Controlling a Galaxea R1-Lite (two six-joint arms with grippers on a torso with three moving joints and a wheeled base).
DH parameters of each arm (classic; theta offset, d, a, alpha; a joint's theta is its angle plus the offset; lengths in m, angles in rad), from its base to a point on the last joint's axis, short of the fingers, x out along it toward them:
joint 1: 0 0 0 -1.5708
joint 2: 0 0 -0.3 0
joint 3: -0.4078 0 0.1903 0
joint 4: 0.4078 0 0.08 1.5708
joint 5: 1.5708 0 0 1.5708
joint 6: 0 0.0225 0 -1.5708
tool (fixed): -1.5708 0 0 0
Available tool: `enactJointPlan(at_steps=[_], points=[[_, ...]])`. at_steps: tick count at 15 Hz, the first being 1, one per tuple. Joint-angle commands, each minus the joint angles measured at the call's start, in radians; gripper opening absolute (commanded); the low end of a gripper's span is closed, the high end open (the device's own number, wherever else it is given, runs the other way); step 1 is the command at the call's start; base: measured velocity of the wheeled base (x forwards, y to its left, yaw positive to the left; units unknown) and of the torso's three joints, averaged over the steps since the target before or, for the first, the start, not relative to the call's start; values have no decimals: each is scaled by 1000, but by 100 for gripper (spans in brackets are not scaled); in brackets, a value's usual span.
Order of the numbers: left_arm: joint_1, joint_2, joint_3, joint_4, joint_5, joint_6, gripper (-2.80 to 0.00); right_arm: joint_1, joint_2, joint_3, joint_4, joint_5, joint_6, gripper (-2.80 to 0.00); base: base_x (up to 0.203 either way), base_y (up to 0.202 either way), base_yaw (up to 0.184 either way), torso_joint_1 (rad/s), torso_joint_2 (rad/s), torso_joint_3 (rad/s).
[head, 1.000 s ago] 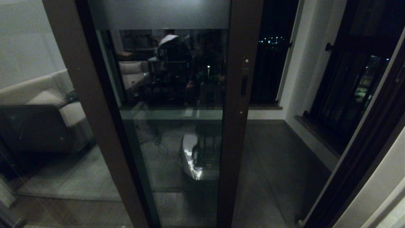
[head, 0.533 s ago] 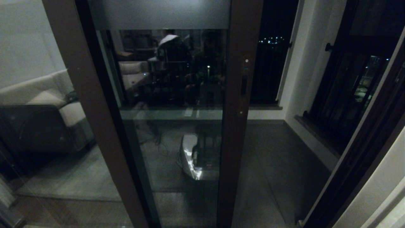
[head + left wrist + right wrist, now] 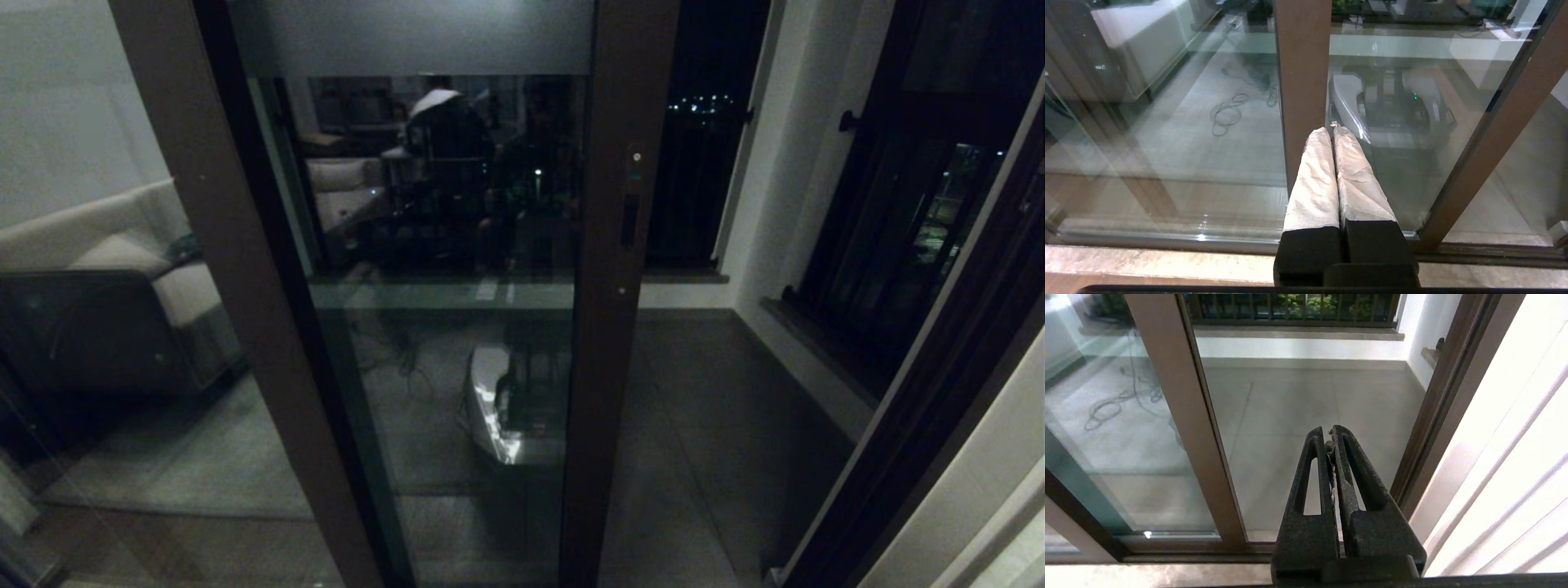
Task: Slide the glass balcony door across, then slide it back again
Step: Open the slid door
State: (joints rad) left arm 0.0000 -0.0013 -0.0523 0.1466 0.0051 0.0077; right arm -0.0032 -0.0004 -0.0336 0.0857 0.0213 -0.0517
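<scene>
The glass balcony door [image 3: 441,245] stands in front of me in its dark brown frame, with a frosted band across its top. Its handle stile [image 3: 620,343] carries a narrow recessed slot [image 3: 629,220]. The door stands partly slid across, leaving an open gap to the right of the stile. Neither gripper shows in the head view. My left gripper [image 3: 1333,130], with white-wrapped fingers, is shut on nothing and hangs low near the glass. My right gripper [image 3: 1329,432] is shut and empty, facing the open gap beside the door's stile [image 3: 1180,416].
The fixed glass panel showing the sofa [image 3: 106,327] fills the left. A dark door jamb [image 3: 939,392] bounds the gap on the right, with the barred side window [image 3: 898,245] beyond. Grey balcony tiles [image 3: 1306,404] and a floor track [image 3: 1188,551] lie ahead.
</scene>
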Motion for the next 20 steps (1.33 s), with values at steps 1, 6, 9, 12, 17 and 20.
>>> enactJointPlan(at_steps=[1, 6, 9, 12, 17, 20], points=[[0, 0, 0, 1, 1, 0, -280, 0, 2, 1, 5, 0, 2, -280, 0, 0, 0, 0, 0, 0], [0, 20, -72, 3, -44, 117, -280, 0, 2, 1, 5, 0, 3, -280, 0, 0, 0, 0, 0, 0], [2, 206, -241, 1, -132, 119, -280, 0, 2, 1, 5, 0, 3, -280, 0, 0, 0, 0, 0, 0], [3, 479, -389, -45, -260, 100, -280, 0, 2, 1, 5, 0, 3, -280, 0, 0, 0, 0, 0, 0], [-148, 960, -698, -183, -303, 22, -280, 0, 2, 1, 5, 0, 3, -280, 0, 0, 0, 0, 0, 0], [-446, 1230, -950, -220, -85, -76, -280, 0, 2, 1, 5, 0, 3, -280, 0, 0, 0, 0, 0, 0]])
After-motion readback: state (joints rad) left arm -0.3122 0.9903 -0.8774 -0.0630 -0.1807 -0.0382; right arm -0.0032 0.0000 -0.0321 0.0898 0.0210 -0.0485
